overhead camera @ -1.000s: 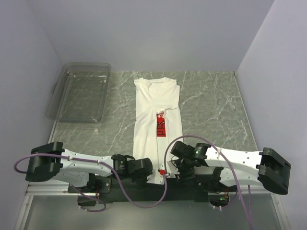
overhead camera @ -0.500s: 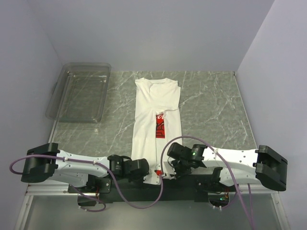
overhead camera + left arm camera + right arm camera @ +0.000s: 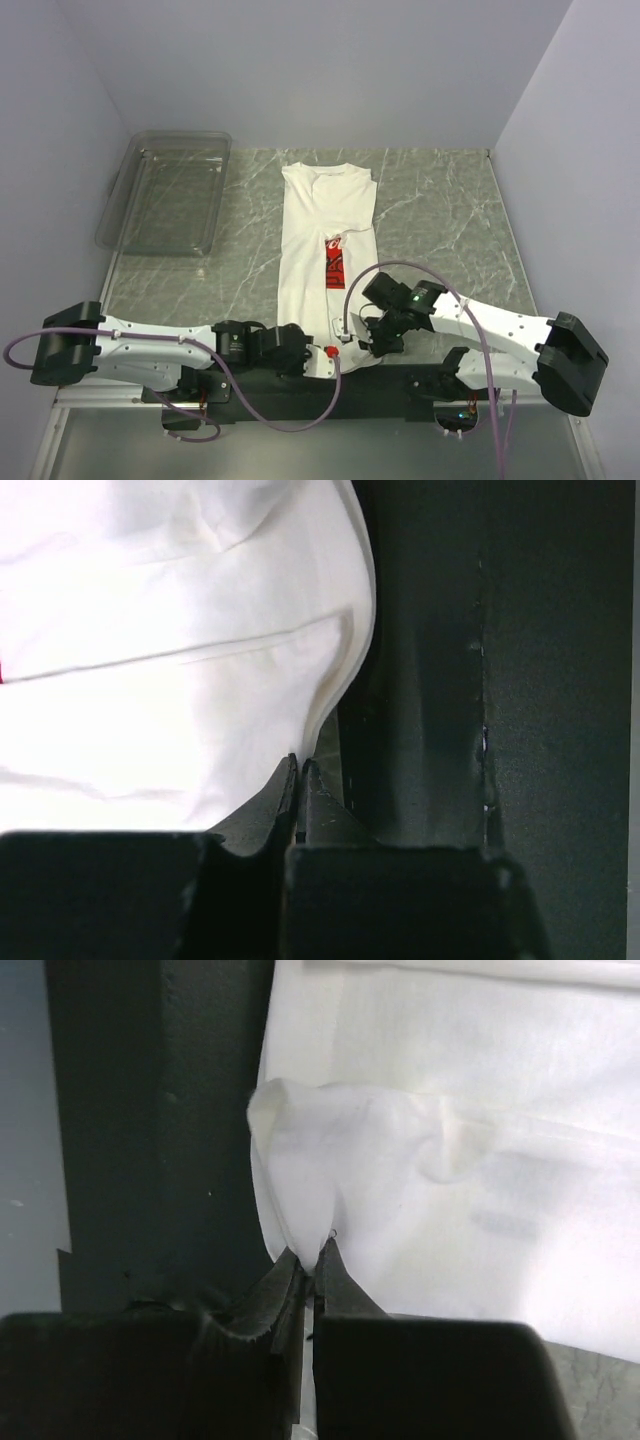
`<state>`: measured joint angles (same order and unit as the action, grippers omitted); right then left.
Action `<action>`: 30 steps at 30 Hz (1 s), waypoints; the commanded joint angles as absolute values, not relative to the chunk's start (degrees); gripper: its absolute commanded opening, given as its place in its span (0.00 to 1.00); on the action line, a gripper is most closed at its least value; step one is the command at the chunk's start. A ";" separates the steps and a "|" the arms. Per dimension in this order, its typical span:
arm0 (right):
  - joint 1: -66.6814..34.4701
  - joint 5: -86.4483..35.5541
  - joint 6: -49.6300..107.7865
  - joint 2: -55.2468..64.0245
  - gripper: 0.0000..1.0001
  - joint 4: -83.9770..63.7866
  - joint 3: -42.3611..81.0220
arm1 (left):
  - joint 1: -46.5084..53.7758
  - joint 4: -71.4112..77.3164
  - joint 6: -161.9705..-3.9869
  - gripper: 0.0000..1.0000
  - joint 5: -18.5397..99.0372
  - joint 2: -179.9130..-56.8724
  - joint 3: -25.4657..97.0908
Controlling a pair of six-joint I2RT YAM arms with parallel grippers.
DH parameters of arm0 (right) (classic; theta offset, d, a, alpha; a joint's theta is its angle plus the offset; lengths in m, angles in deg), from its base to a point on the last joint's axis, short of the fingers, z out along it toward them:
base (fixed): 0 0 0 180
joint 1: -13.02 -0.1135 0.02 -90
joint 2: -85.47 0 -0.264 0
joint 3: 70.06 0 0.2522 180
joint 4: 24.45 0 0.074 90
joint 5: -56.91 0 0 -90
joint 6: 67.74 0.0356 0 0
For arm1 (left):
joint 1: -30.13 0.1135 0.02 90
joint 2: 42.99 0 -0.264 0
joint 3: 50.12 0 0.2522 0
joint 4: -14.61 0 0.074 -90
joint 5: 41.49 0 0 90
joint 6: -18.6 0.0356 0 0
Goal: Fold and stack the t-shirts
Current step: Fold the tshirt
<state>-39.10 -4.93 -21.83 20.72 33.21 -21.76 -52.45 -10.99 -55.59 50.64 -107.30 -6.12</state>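
Observation:
One white t-shirt (image 3: 325,215) lies folded lengthwise into a narrow strip down the middle of the table, collar at the far end, with a sliver of red print (image 3: 334,262) showing at the fold. Both grippers are at its near hem. My left gripper (image 3: 318,352) is shut on the hem's near corner, where the white cloth (image 3: 180,630) runs down into the closed left gripper (image 3: 300,765). My right gripper (image 3: 362,340) is shut on the other corner. A raised pinch of the t-shirt (image 3: 480,1140) is caught between the tips of the right gripper (image 3: 312,1252).
A clear plastic bin (image 3: 165,195) stands at the back left of the marble table (image 3: 440,220). The black mounting strip (image 3: 400,385) runs along the near edge under both grippers. Walls close in the left, back and right sides.
My right gripper has shut on the hem corner and drawn slightly up and away from the near edge. The left gripper stayed shut on its corner, while it lifted slightly.

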 commanded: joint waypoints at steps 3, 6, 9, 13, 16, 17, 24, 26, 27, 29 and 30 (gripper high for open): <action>-35.33 1.27 -25.63 21.75 0.00 37.91 -17.20 | -49.41 -8.12 -54.00 0.00 46.85 -105.22 -3.58; -30.06 3.03 -28.78 20.79 0.00 40.37 -14.66 | -45.81 -8.20 -52.77 0.00 45.18 -103.81 -3.31; -25.48 3.82 -32.04 19.82 0.00 42.74 -12.11 | -41.16 -8.12 -51.11 0.00 43.86 -102.84 -2.79; -20.48 4.44 -34.77 15.87 0.00 44.24 -8.32 | -33.42 -6.98 -48.03 0.00 40.95 -104.15 -0.94; -16.17 5.84 -36.53 11.30 0.00 45.56 -3.23 | -28.15 -5.93 -45.57 0.00 39.38 -107.40 1.87; -15.29 6.20 -36.71 9.98 0.00 46.17 -0.17 | -26.92 -5.57 -44.25 0.00 38.93 -108.37 3.53; -9.31 8.04 -37.76 -4.25 0.00 48.37 13.03 | -14.45 -3.81 -39.76 0.00 34.80 -119.52 12.41; -8.25 8.05 -37.16 -7.07 0.00 48.46 16.88 | -12.15 -3.55 -39.15 0.00 33.93 -121.55 14.96; -7.99 8.04 -36.98 -9.69 0.00 48.37 18.04 | -9.97 -2.85 -38.88 0.00 33.66 -123.30 15.67; -7.20 7.87 -36.01 -13.38 0.00 47.93 21.38 | -7.93 -2.58 -38.44 0.00 32.70 -125.07 17.77; -7.02 7.69 -35.83 -14.45 0.00 47.93 22.35 | -6.36 -2.58 -38.35 0.00 32.60 -127.25 18.65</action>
